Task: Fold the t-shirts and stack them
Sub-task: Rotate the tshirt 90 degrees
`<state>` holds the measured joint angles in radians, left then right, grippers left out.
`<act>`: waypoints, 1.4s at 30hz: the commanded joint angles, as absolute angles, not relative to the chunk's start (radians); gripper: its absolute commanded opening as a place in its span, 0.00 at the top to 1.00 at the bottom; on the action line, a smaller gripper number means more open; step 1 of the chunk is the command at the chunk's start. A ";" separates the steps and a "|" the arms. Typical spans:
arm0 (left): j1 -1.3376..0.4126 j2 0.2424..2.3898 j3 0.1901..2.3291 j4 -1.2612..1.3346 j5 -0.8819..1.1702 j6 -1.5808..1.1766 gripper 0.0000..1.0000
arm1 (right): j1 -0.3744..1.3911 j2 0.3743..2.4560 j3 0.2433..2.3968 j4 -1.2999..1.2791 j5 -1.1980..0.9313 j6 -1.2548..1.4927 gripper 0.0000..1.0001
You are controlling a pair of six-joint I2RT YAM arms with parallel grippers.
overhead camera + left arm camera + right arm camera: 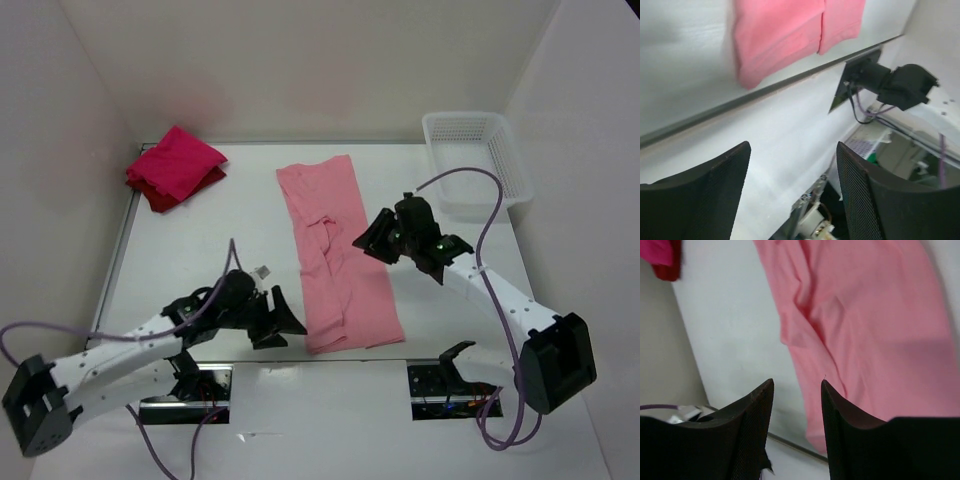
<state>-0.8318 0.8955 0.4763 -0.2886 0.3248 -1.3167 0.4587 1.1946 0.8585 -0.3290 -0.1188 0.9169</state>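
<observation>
The salmon pink t-shirt (335, 255) lies as a long folded strip down the middle of the table, creased in its centre. It also shows in the right wrist view (865, 325) and the left wrist view (785, 35). The bright crimson t-shirt (175, 160) lies folded on the dark red t-shirt (160, 198) at the far left. My left gripper (290, 325) is open and empty, just left of the pink shirt's near end. My right gripper (368, 238) is open and empty, above the strip's right edge.
A white perforated basket (475, 160) stands at the far right corner. White walls close in the table at the back and both sides. Both arm bases and their cables sit at the near edge.
</observation>
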 commanded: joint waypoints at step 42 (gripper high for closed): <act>-0.233 2.397 1.825 -0.152 0.189 -0.881 0.66 | 0.525 1.040 0.676 -0.316 -0.156 0.936 0.70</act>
<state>-0.2317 2.3127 1.7161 -0.1143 0.1959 -0.8936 0.5148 1.0439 0.6773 -0.3660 -0.1513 0.9451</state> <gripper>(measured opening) 0.369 0.302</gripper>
